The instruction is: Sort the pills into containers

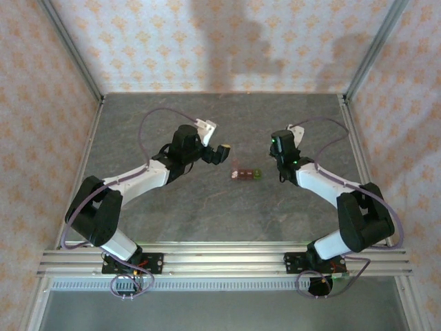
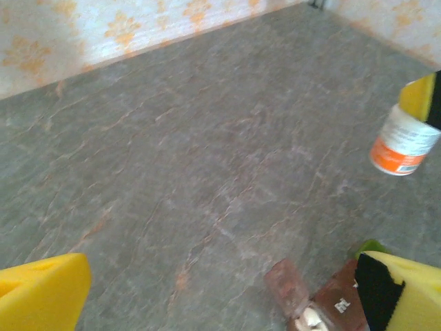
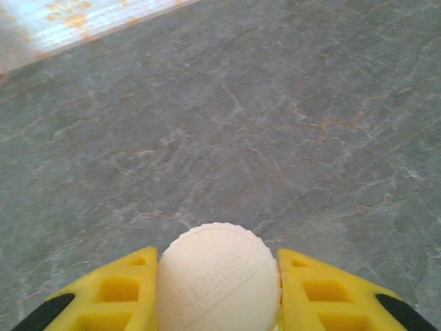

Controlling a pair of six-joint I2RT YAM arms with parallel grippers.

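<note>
Two-arm cell seen from above and from both wrists. The containers [image 1: 246, 174], a short strip of four joined cubes, lie on the grey marbled counter [image 1: 207, 214] between the two arms: three dark red-brown compartments and, at the right-hand end in the top view, one green compartment [image 1: 257, 174].

In the left wrist view the strip sits at the lower right, partly behind the yellow pad of one finger [image 2: 403, 289]. One red-brown lid [image 2: 286, 288] stands open and white pills [image 2: 310, 321] show in the compartment beside it.

The left gripper [image 1: 222, 153] is just left of the strip. Its jaws are spread wide, with bare counter between the pads and nothing held.

The right gripper [image 3: 217, 258] is closed on a small white bottle [image 2: 403, 141]. The ribbed white cap [image 3: 219, 289] fills the gap between the yellow fingers and touches both. From the left wrist, the bottle is tilted, its orange end lowermost and its upper part covered by a yellow pad. Contact between bottle and counter cannot be judged.
</note>
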